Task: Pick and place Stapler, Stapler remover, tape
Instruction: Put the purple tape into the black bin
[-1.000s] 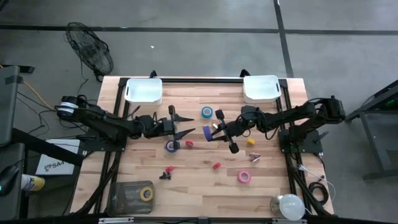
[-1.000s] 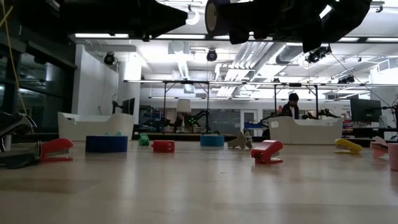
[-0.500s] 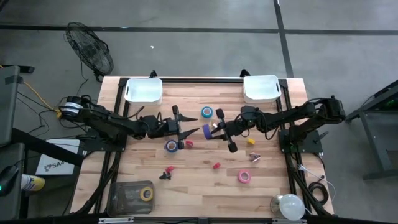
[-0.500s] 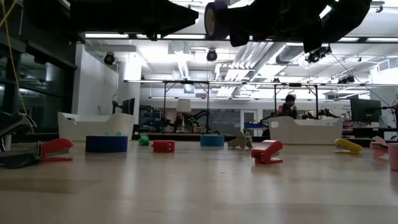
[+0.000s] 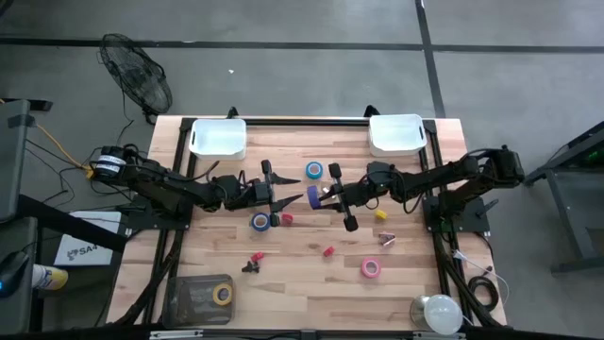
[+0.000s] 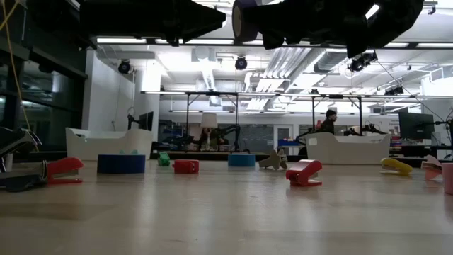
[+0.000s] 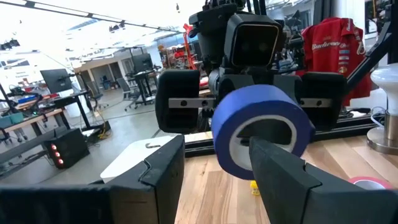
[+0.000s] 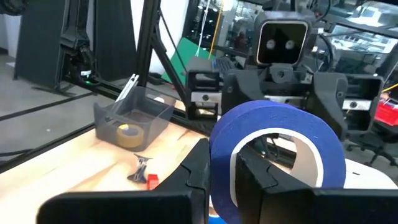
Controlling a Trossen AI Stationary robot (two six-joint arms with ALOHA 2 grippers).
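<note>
A blue-purple tape roll (image 5: pixel 313 199) is held above the table's middle by my right gripper (image 5: pixel 324 196), which is shut on it. It also shows in the right wrist view (image 8: pixel 273 134), the left wrist view (image 7: pixel 261 124) and the low view (image 6: pixel 245 17). My left gripper (image 5: pixel 283 186) faces it from the left, part open. In the left wrist view one left finger (image 7: pixel 280 180) stands in front of the roll's hole. Two blue rolls (image 5: pixel 313 171) (image 5: pixel 260 221) and a pink roll (image 5: pixel 371 268) lie flat on the table. A stapler remover (image 5: pixel 387 239) lies near the right side. My right gripper pinches the roll's wall (image 8: pixel 222 155), with one finger (image 8: pixel 255 177) inside the centre hole and the other (image 8: pixel 194 168) outside. It comes in about level from the table's right. The roll is lifted clear, its hole facing the left arm. My left gripper: I cannot tell whether its finger touches the roll.
Two white bins (image 5: pixel 218 138) (image 5: pixel 395 134) stand at the far edge. A clear box (image 5: pixel 198 297) holding a yellow roll sits at the near left. Small red pieces (image 5: pixel 328 251) (image 5: pixel 287 217) and a yellow one (image 5: pixel 380 214) lie about the middle. A lamp (image 5: pixel 436 312) stands near right.
My left gripper has moved a little toward the table's right, nearer to the tape roll that the right gripper holds up. It has stayed open. The right gripper and the roll have kept almost still.
</note>
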